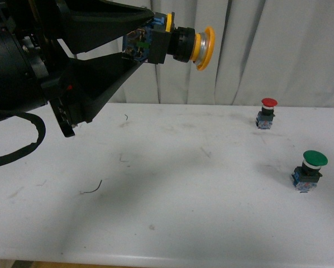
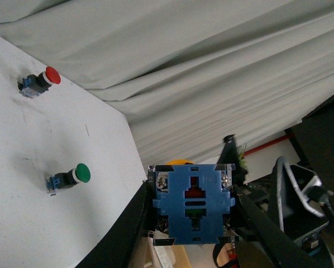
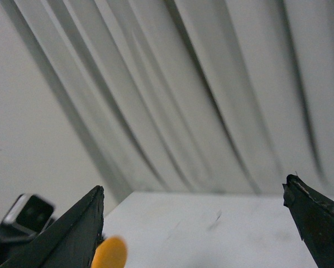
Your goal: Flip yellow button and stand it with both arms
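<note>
The left end effector (image 1: 144,42) holds the raised push button (image 1: 181,43) high above the left half of the tabletop (image 1: 184,212), contact block between its fingers, cap pointing right. On the tabletop's right side stand two others, apart: the rear push button (image 1: 266,113) near the curtain (image 1: 278,50) behind the tabletop, and the front push button (image 1: 309,170), nearer and further right.
</note>
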